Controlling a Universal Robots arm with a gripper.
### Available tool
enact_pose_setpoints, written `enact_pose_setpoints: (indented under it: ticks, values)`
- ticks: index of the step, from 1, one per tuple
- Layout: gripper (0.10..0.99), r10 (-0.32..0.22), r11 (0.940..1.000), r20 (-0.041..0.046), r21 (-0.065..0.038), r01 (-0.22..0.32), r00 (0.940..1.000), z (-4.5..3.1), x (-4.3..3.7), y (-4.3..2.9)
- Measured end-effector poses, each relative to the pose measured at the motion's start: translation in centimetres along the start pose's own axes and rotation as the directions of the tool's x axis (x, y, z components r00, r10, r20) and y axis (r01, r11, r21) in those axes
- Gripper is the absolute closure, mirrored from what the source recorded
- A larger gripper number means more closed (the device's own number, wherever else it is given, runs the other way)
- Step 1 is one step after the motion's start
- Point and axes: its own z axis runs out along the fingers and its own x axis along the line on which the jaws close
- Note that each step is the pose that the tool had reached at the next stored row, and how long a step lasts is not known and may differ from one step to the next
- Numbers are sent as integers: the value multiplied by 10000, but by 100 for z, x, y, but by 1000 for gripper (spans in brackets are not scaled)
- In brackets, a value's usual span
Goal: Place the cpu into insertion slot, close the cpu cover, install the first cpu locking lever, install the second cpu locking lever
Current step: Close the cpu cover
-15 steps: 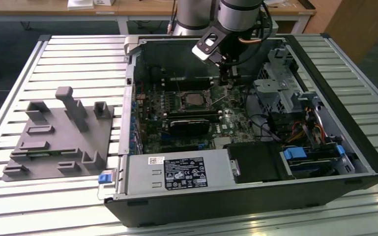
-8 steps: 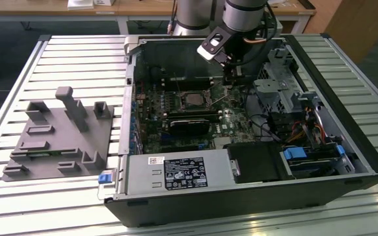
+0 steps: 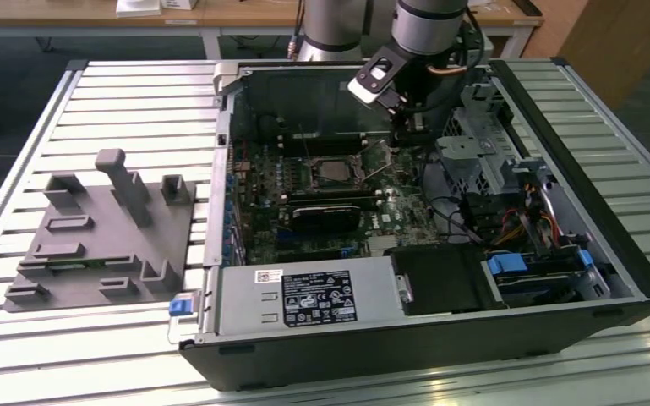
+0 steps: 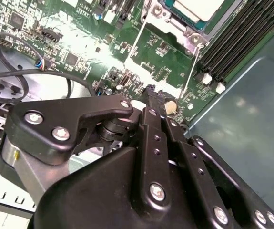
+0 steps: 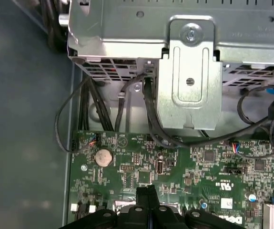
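Green motherboard [image 5: 189, 162] lines the floor of the open computer case [image 3: 629, 254], which stands on the slatted metal tabletop [image 3: 111, 93]. The case also holds a power supply [image 3: 302, 296], a steel drive cage [image 5: 189, 62] and loops of black cable [image 5: 79, 109]. The cpu [image 4: 198, 5] sits in the insertion slot [image 3: 308, 173], with a silvery frame round it that I take for the cpu cover [image 4: 172, 23]; whether it lies fully flat I cannot tell. One thin wire lever [image 4: 133, 45] and another [image 4: 190, 69] run out from the socket over the board, seemingly not latched. The gripper [image 4: 152, 93] hangs low beside the socket, near the second lever's end, its fingers [image 5: 141, 193] pressed together with nothing visible between them. Trouble looks likeliest from those narrow tips: a springy lever could slip off them and snap back, or a slightly low pass could clip the small parts on the board or the memory slots [image 4: 237, 43] close by. On the exterior view's left, a grey fixture [image 3: 99, 228] with posts and pockets rests on the tabletop, well apart from the case.
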Motion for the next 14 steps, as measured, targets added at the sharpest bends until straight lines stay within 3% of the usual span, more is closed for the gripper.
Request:
enact_pose_setpoints:
  ticks: [5, 14]
  values:
    - [980, 0, 10000, 15, 29, 0, 10000, 12, 4, 57]
    - [980, 1, 10000, 30, 50, -1, 10000, 69, 14, 98]
